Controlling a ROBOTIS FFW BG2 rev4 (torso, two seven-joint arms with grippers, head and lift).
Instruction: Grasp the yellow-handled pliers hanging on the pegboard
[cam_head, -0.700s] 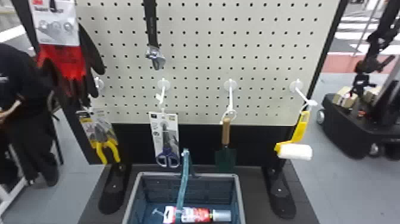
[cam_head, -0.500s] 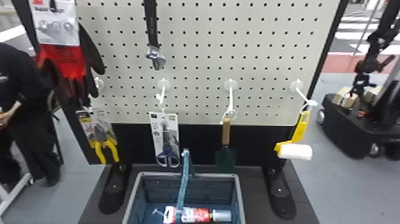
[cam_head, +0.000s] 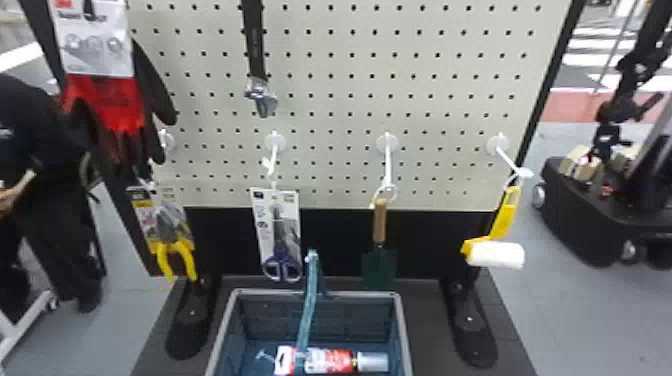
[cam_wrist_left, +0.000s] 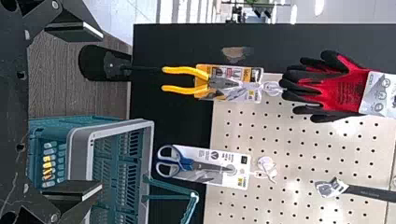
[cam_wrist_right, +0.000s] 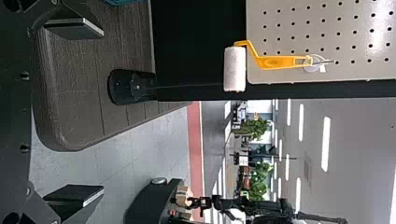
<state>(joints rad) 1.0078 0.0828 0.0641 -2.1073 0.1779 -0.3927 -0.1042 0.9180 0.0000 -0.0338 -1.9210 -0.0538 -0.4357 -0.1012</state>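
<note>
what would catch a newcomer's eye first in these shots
A pale pegboard hung with tools takes the eye first, with red and black gloves at its upper left corner. Below them the yellow-handled pliers hang at the board's left edge, and a yellow-handled paint roller hangs at the right edge. In front stands a blue basket holding a tube.

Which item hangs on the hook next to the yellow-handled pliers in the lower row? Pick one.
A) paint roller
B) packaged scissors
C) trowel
B: the packaged scissors hang on the neighbouring hook, right beside the yellow-handled pliers on the pegboard.
</note>
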